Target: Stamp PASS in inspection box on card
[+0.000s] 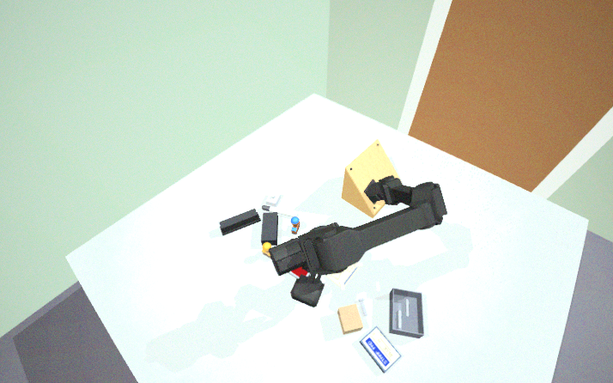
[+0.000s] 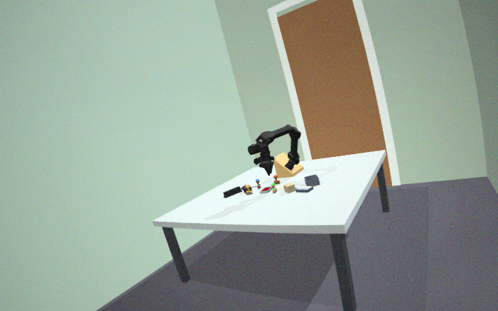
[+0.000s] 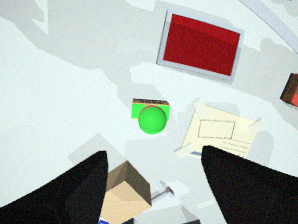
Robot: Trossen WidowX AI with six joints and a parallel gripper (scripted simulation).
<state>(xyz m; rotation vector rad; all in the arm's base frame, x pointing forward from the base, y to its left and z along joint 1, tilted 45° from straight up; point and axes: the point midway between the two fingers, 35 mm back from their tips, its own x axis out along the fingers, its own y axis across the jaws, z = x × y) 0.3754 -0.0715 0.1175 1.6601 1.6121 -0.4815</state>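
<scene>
The PASS stamp (image 2: 273, 187) (image 3: 152, 119), with a green ball knob, stands upright on the bench between the ink pad and the tan block. My gripper (image 2: 268, 174) (image 3: 154, 156) is open and empty, raised above the bench, with the stamp ahead of its fingertips in the wrist view. The red ink pad (image 1: 299, 271) (image 2: 266, 190) (image 3: 201, 47) lies beyond the stamp. The cream card (image 1: 345, 274) (image 3: 192, 136) lies taped down to the stamp's right in the wrist view. No print shows inside its inspection box (image 3: 216, 120). The arm hides the stamp in the top view.
A red-knobbed stamp (image 2: 275, 177) stands beyond the card. Blue (image 1: 294, 221) and yellow (image 1: 266, 246) knobbed stamps stand near black blocks (image 1: 270, 227). A tan block (image 1: 349, 319) (image 3: 127, 197), a blue-lettered case (image 1: 379, 349) and a grey tray (image 1: 406, 335) are on the card's other side.
</scene>
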